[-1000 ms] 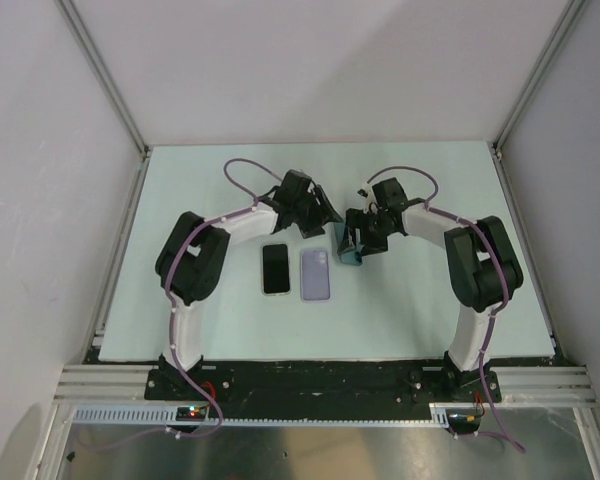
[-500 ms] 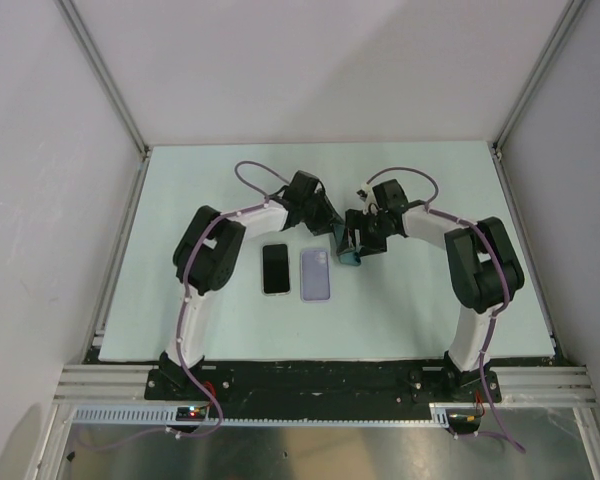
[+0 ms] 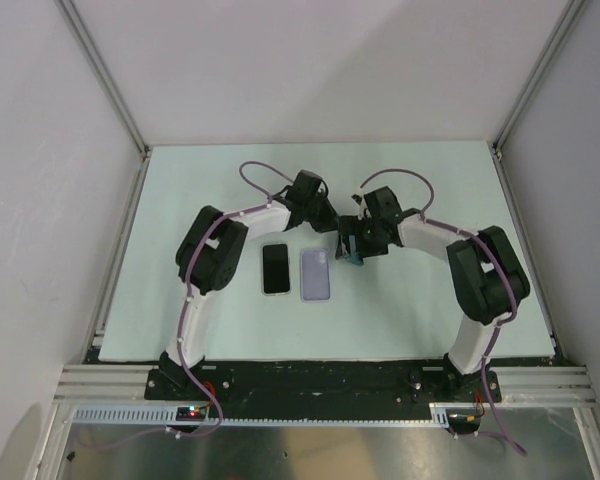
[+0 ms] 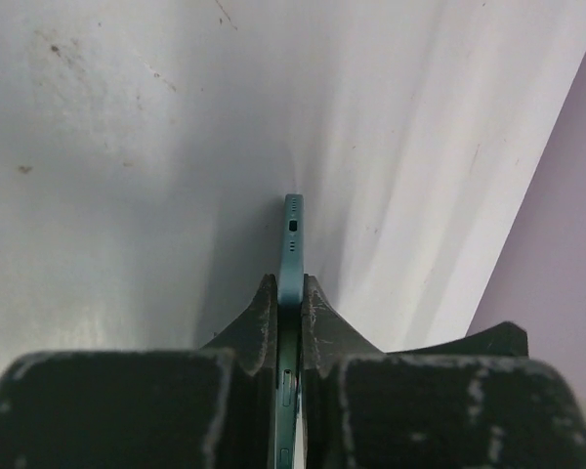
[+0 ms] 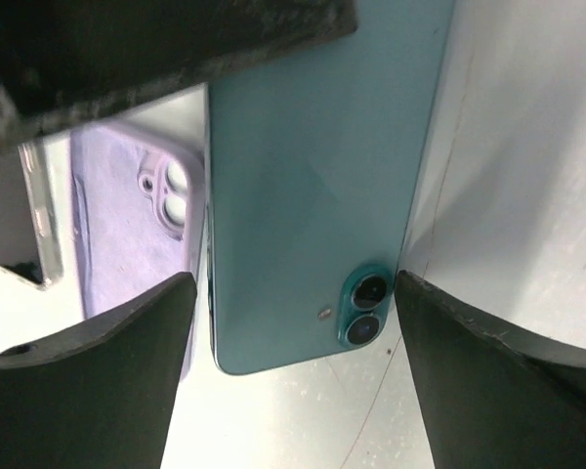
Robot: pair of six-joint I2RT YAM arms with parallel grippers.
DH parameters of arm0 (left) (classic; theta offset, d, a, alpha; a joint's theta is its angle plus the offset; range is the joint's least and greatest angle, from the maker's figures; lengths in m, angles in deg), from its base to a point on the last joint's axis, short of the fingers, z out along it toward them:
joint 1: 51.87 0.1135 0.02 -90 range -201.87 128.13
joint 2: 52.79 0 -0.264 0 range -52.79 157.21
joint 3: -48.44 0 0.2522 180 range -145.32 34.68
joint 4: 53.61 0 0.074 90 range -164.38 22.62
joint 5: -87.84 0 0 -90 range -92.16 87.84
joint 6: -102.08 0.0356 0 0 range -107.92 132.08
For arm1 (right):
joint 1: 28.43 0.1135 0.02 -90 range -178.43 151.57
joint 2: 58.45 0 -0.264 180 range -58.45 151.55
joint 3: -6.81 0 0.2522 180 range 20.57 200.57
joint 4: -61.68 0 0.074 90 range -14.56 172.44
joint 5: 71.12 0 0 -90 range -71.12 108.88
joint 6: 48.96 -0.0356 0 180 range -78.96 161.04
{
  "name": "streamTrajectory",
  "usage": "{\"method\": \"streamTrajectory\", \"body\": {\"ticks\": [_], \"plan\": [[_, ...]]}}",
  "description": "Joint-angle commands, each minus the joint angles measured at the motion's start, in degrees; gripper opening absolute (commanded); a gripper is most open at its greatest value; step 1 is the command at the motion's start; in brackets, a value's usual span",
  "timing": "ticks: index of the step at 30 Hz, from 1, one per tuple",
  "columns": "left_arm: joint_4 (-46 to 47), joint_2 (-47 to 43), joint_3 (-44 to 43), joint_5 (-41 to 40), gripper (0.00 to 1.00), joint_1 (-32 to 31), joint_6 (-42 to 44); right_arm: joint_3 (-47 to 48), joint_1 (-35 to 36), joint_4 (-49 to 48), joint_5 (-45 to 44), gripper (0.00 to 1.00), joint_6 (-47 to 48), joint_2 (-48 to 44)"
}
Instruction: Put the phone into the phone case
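Note:
The phone [image 3: 351, 258] has a teal back with two camera lenses and stands on edge above the table, right of the case. My left gripper [image 3: 332, 226] is shut on it; in the left wrist view the phone [image 4: 291, 239] runs edge-on between the pressed-in fingers of that gripper [image 4: 289, 285]. My right gripper [image 3: 359, 243] stands open, and its fingers straddle the lens end of the phone [image 5: 313, 166] without clamping it. The lavender phone case [image 3: 317, 274] lies flat on the table, inside up, and the right wrist view shows the camera cutout of the case [image 5: 127, 225].
A second phone [image 3: 275, 268] with a black screen and pale edge lies flat just left of the case. The pale green table mat [image 3: 430, 190] is bounded by white walls behind and at both sides. Both arm bases sit at the near edge.
The left gripper has closed on the teal phone, and its arm has shifted right. The right gripper has opened wider around the phone and moved slightly left.

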Motion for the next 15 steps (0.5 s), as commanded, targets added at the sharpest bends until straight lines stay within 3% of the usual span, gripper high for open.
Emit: {"method": "streamTrajectory", "body": {"ticks": [1,7,15], "plan": [[-2.78,-5.09,-1.61,0.26,0.00,-0.02,-1.73,-5.21,3.72,-6.15,-9.94,0.90,2.48,-8.20],[-6.73,-11.33,-0.37,2.51,0.00,1.76,-1.80,-17.19,14.84,-24.08,-28.00,0.94,10.25,-19.66],[-7.40,-21.48,8.27,6.64,0.00,4.05,-4.74,-23.43,25.60,-36.23,-44.40,0.85,20.64,-22.27]]}}
